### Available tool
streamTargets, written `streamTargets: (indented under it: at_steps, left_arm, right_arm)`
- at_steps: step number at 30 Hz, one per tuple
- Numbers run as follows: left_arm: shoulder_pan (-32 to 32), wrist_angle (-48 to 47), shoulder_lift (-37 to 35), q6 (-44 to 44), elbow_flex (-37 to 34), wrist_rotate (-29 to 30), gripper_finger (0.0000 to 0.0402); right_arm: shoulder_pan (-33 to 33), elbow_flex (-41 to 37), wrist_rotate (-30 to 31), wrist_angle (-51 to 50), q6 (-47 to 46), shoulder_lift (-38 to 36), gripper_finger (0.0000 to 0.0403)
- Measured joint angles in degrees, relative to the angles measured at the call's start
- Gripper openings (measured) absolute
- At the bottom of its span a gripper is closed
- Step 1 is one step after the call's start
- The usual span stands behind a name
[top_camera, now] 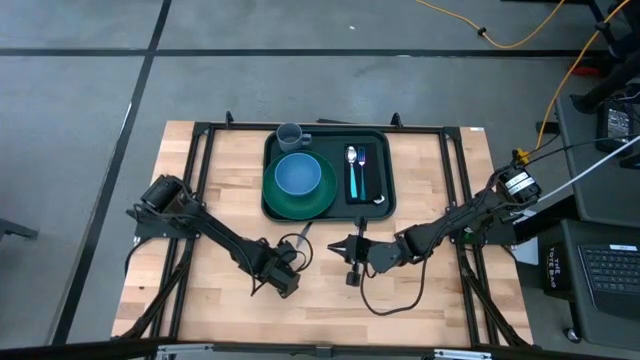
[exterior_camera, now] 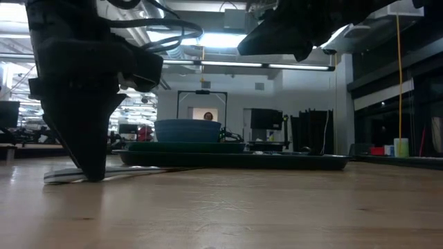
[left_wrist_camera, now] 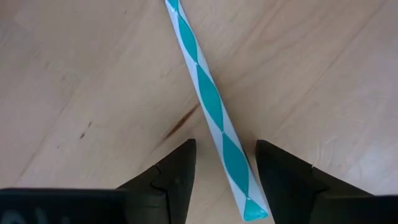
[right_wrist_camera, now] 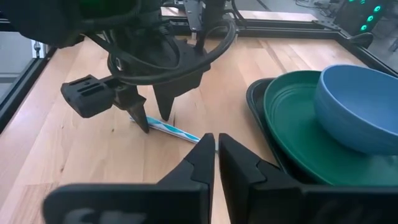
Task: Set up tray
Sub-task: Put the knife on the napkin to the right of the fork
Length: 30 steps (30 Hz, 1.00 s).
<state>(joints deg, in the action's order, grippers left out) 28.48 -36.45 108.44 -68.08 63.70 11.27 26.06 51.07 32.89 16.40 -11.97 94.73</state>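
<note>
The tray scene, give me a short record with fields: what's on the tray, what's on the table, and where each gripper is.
tray: dark green, at the far middle of the table
on tray: green plate holding a blue bowl; grey cup; spoon on a black napkin
on table: knife with a teal-and-white patterned handle, lying flat near the tray
left gripper: open, fingers either side of the knife
right gripper: nearly shut, empty, beside the knife's other end

Dark green tray (top_camera: 387, 196) (loaded), flat, table's far-centre
</note>
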Motion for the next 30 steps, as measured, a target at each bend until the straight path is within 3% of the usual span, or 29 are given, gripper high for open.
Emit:
streamTargets:
  at_steps: [8, 19, 30]
  left_arm:
    - [0.7, 0.1, -0.2, -0.2, -0.1, 0.5, 0.0131]
    - [2.7, 0.7, -0.2, 1.1, -0.3, 3.6, 0.0035]
    - [2.9, -3.7, -5.1, 6.2, -0.8, 7.2, 0.0031]
  right_arm:
    - [0.0, 0.0, 0.0, -0.1, 0.0, 0.0, 0.0011]
    - [0.0, 0.0, 0.0, -1.7, -2.7, 0.0, 0.0024]
    - [0.0, 0.0, 0.0, -2.0, -3.0, 0.0, 0.0007]
